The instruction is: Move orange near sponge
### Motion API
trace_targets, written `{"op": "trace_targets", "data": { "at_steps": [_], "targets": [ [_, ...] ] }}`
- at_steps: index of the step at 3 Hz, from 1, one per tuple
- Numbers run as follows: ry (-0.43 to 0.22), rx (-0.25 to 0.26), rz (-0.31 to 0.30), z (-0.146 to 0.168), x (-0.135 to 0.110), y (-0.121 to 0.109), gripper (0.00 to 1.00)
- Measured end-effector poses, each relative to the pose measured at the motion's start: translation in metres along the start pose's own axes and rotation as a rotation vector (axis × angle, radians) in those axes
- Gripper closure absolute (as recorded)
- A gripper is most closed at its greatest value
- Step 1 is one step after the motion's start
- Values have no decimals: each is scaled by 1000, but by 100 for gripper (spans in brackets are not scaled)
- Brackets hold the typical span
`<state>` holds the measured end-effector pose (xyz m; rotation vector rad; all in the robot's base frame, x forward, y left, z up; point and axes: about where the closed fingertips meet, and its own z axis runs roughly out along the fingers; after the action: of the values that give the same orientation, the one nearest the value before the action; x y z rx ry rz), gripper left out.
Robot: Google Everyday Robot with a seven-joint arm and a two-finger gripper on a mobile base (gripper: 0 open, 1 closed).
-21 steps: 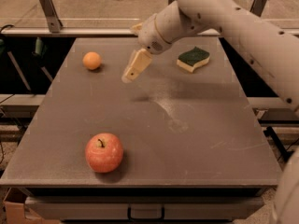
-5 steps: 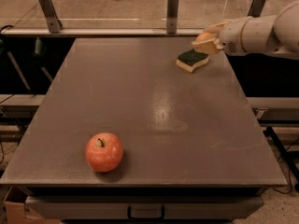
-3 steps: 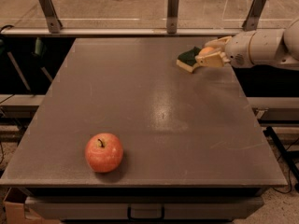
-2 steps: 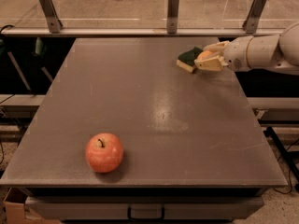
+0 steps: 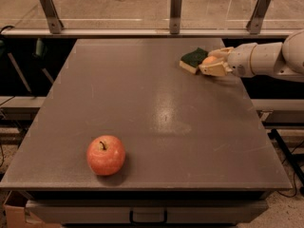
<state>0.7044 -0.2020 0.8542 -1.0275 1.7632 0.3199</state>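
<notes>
The hand sits low over the far right corner of the table, reaching in from the right edge on a pale arm; its two tan fingers point left, one above the other in the camera view, and they are opening around the orange, which shows as a small round patch between them. The orange is just beside the sponge, on the sponge's right side (whether the two actually touch I cannot tell, as the fingers crowd the spot); whether the fruit rests on the table top or is held slightly off it is also unclear. The sponge lies flat, dark green face up, with pale yellow foam showing along its near edge, and it is turned at a slant to the table's edges. Well apart from all this, near the front left of the table, stands a red-orange apple, stem up, with a soft shadow at its right; the grey middle of the table carries a dull glare. Behind the far edge three metal posts rise from a rail.
</notes>
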Motion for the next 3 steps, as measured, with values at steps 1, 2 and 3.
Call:
{"op": "trace_targets", "data": {
  "at_steps": [1,2,3],
  "targets": [
    [-7,0,0,4,2,1,37],
    [-16,-6,-3,10,0,2,13],
    [-31,-7,-21,12,-11,1,0]
  ]
}}
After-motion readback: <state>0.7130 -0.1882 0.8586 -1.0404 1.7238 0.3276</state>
